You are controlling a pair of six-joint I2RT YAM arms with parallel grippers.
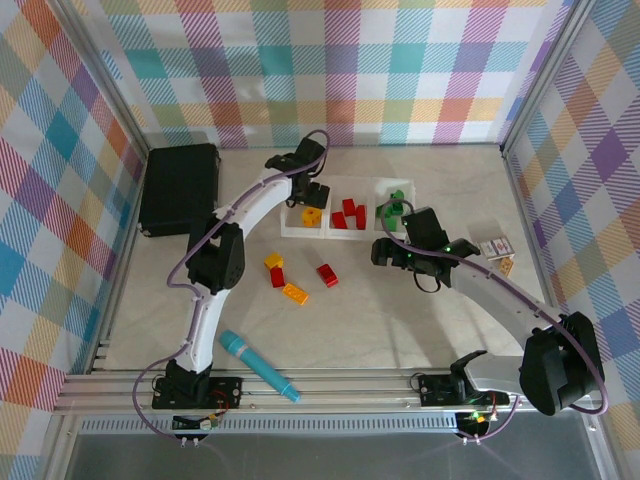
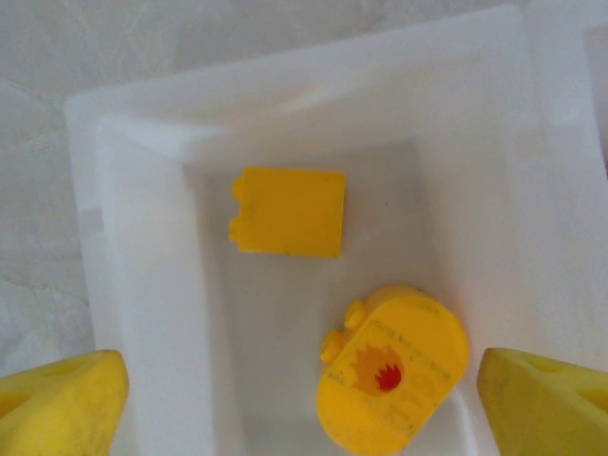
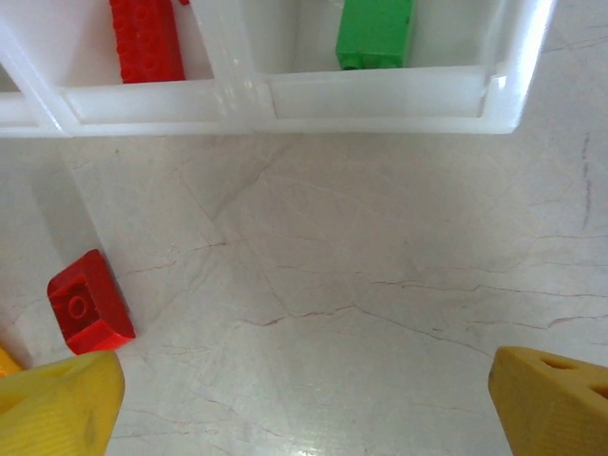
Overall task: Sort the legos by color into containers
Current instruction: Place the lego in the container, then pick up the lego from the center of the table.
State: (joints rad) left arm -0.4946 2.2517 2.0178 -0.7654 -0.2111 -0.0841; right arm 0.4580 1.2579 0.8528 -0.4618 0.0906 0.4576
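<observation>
The yellow fingertips [image 3: 62, 399] of the right end effector [image 3: 304, 404] are nearest. They stand wide apart with nothing between them, and hover over the desk [image 3: 399, 285] just in front of the tray [image 3: 370, 100]. A loose red brick [image 3: 90, 309] lies on the desk at about 10 o'clock from this end effector, close to the fingertip on that side. Its long axis runs about 11 to 5 o'clock, with its hollow underside facing up. I judge that the right arm is the nearer one for this brick. The left end effector [image 1: 313, 195], also apart and empty, hangs over the tray's left compartment, where two yellow bricks [image 2: 288, 211] lie.
</observation>
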